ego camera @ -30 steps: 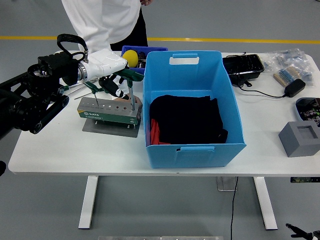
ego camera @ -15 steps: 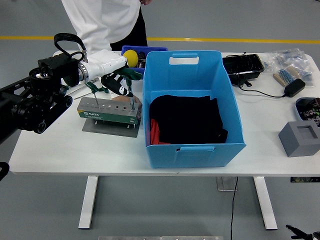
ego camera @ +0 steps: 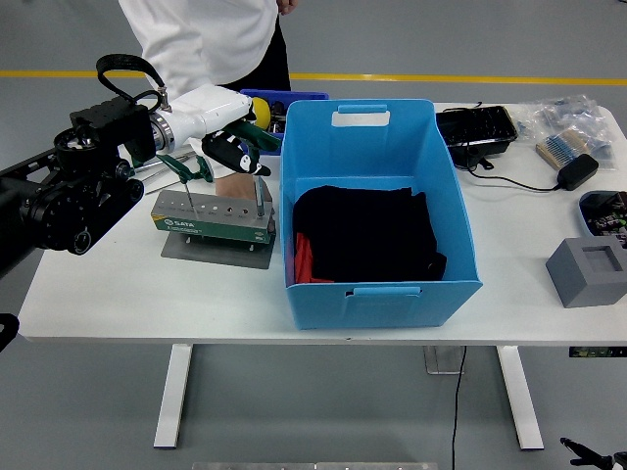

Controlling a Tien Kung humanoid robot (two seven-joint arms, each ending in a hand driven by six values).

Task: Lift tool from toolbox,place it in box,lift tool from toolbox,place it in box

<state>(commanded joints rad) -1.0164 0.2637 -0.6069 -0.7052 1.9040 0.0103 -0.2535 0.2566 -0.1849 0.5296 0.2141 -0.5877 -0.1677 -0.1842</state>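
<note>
A green and grey toolbox block (ego camera: 210,213) with a row of holes stands on a grey plate (ego camera: 217,247) at the table's left. My left hand (ego camera: 238,153), white with black fingers, hovers over the block's right end. Its fingers are curled around the green handle of a screwdriver (ego camera: 259,192). The shaft hangs straight down, and its tip is at the block's top. To the right, beside the block, stands the big blue box (ego camera: 377,284), with black cloth (ego camera: 367,233) lying in it. My right arm is out of sight but for its black fingertips.
A second green-handled screwdriver (ego camera: 186,168) stands in a hole of the block. A person in a white coat (ego camera: 206,39) stands at the far side. A small blue bin (ego camera: 294,97) holds a yellow ball (ego camera: 260,109). At the right are a black tray (ego camera: 477,127), a charger (ego camera: 578,171) and a grey block (ego camera: 588,269).
My left hand has risen and shifted slightly back from the toolbox block, drawing the upright screwdriver upward with it. The blue box has not moved.
</note>
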